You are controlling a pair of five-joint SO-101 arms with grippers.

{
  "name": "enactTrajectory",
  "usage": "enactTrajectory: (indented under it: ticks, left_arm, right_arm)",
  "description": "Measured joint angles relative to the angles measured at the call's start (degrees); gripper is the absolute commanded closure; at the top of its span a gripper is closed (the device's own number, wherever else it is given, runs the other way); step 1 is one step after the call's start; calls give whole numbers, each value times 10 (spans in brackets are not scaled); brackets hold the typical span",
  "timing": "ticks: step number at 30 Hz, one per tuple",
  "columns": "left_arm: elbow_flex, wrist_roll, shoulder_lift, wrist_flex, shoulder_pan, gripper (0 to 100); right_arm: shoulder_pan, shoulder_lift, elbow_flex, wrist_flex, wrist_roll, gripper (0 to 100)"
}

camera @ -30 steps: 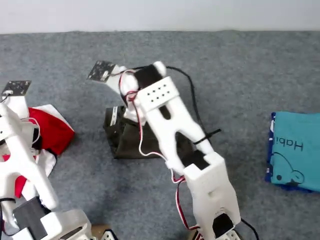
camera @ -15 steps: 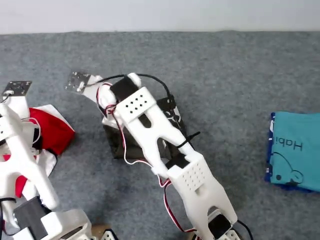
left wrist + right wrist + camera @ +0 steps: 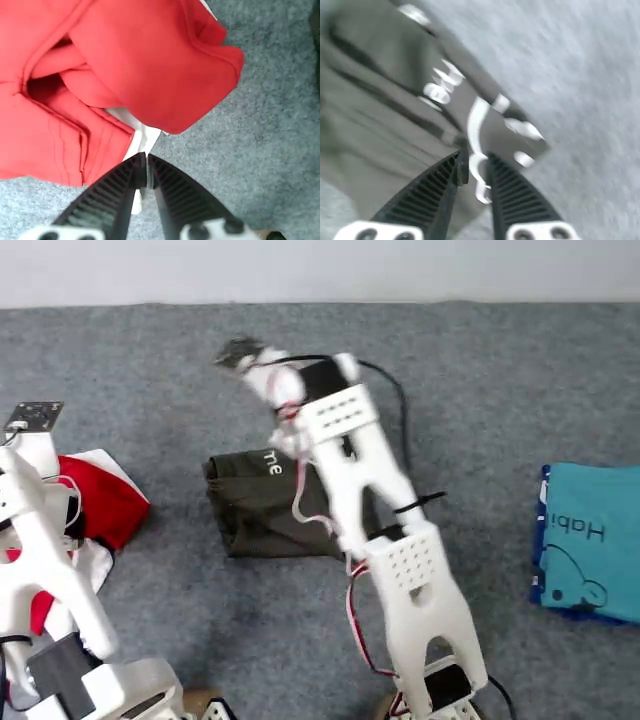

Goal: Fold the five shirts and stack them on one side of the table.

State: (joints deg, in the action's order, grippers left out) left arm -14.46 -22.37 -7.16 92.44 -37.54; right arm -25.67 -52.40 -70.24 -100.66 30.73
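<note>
Right arm: stretched out long over the dark shirt.
Right gripper: above the dark shirt's printed corner, jaws a little apart.
Left arm: bent, well away from the dark shirt.
Left gripper: jaws pressed together.

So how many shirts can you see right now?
3 for sure: a red shirt on the left, a dark green shirt in the middle and a teal shirt on the right. White cloth under the red one and a blue edge under the teal one may be more.
</note>
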Motion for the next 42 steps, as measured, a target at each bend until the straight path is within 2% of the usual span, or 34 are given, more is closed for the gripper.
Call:
enactTrajectory:
  ticks: [5,12,16,22,25,28,35,42]
  left_arm:
    - [0,0,0,0,-9,985]
    - [0,2,0,-16,-101,985]
    - [0,3,0,-18,-128,985]
    - [0,0,0,-26,-130,985]
    - [0,0,0,-31,-133,985]
    - [0,1,0,-31,-134,985]
    - [0,0,0,-35,-134,985]
    - [0,0,0,-41,-134,985]
  right_arm:
    - [37,0,31,0,4,973]
    - [18,0,145,0,4,973]
    - [-47,0,168,0,4,974]
    - [-173,11,169,0,4,974]
    - [-205,56,169,0,5,974]
    - [-192,102,169,0,5,972]
    - [-86,102,169,0,4,972]
    - [-100,16,169,0,4,974]
